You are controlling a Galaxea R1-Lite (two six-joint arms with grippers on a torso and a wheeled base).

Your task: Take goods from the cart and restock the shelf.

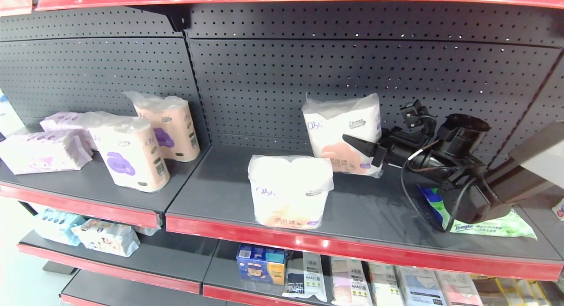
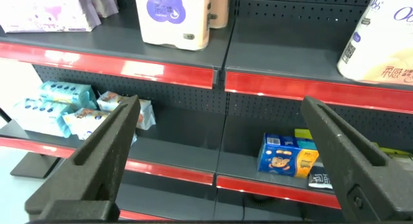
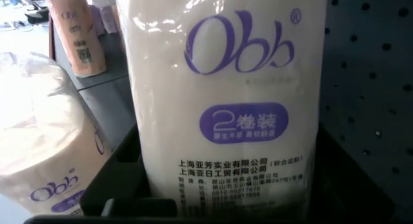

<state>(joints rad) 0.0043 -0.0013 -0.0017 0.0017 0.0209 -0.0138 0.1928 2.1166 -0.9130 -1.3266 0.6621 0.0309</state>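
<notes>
Noted shelf (image 1: 220, 195) across whole head view, red lip (image 1: 352, 248) along front. Saw two peach packs (image 1: 132, 158) upright at left. Found front pack (image 1: 288, 191) upright at centre, near lip. Saw rear pack (image 1: 339, 121) upright centre-right, near pegboard (image 1: 308, 63), apart from front pack. Saw green pack (image 1: 498, 226) flat at lower right, partly hidden. Found right gripper (image 1: 350, 141) clamped on rear pack, finger each side. Found left gripper (image 2: 222, 153) spread wide, empty, facing lower shelves (image 2: 168, 153).
</notes>
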